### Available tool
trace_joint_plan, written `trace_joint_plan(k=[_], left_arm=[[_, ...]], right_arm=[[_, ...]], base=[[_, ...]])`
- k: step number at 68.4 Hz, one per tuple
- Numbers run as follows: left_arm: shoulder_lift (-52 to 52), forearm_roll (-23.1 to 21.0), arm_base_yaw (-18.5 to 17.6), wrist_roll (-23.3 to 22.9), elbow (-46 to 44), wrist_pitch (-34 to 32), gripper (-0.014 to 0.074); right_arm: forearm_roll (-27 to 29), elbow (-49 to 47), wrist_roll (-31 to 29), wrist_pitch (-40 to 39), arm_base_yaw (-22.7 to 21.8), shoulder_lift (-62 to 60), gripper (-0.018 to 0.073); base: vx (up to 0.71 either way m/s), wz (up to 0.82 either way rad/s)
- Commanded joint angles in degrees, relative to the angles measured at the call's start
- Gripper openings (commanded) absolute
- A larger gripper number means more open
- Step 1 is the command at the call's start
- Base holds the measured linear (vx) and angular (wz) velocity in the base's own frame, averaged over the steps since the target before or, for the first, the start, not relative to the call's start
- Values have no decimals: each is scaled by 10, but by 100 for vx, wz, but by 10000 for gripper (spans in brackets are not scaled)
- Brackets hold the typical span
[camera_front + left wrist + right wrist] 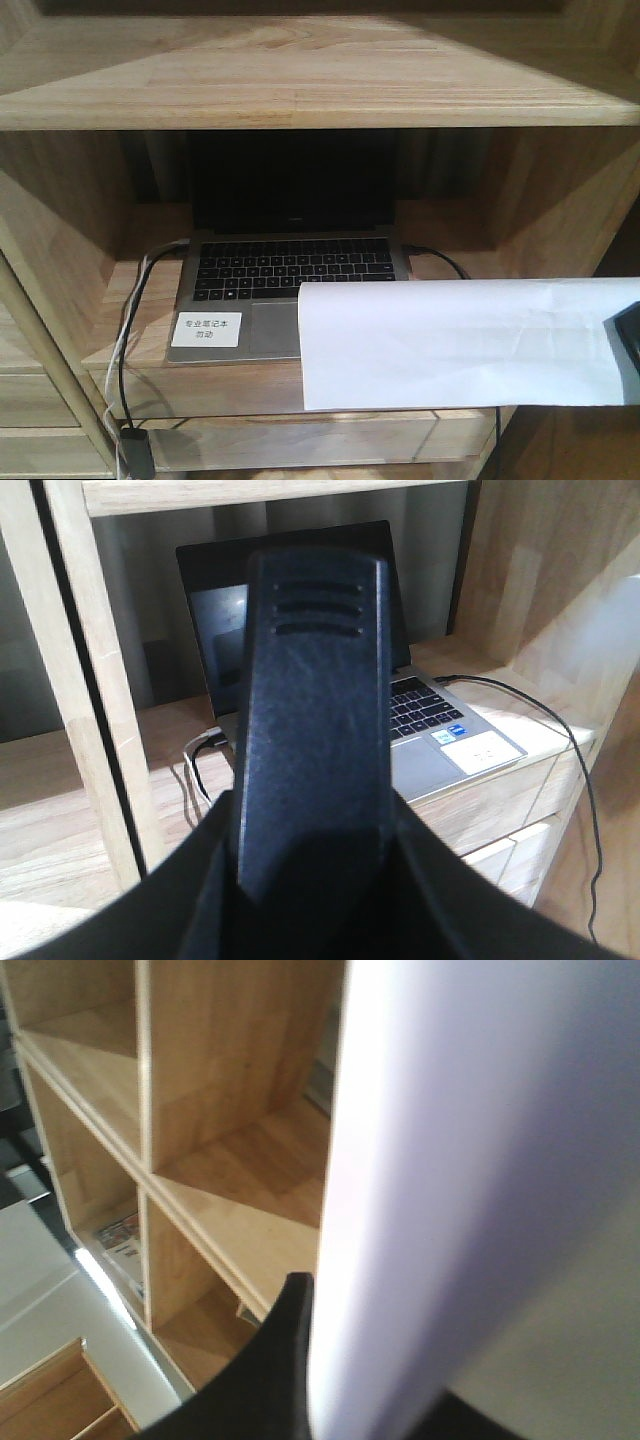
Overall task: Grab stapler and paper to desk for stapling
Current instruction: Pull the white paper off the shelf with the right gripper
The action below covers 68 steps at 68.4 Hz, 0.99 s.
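Note:
A black stapler (310, 710) fills the middle of the left wrist view, standing up between the jaws of my left gripper (315, 890), which is shut on its lower end. The white paper (460, 340) hangs level in front of the shelf in the front view, slightly creased, held at its right end by my right gripper (630, 335). From the right wrist, the paper (470, 1180) runs up the frame, pinched between the black fingers (280, 1360) of my right gripper (370, 1400). The desk is out of view.
A light-wood shelf unit (300, 80) stands straight ahead with an open laptop (290, 270) in its middle bay. A small white label (206, 329) lies on the laptop's palm rest. Cables (130, 330) hang off the shelf's left front. More shelf bays (230, 1110) show beside the paper.

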Motion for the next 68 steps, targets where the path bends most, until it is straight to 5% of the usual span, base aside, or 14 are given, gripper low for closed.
trace_joint_plan(k=[1, 68], left_arm=[[9, -1, -4, -3, -16, -66, -6], [9, -1, -4, -3, -16, -66, -6]], right_arm=[[10, 14, -8, -63, -4, 0, -4], [10, 14, -10, -67, -4, 0, -4]], base=[[0, 0], [0, 0]])
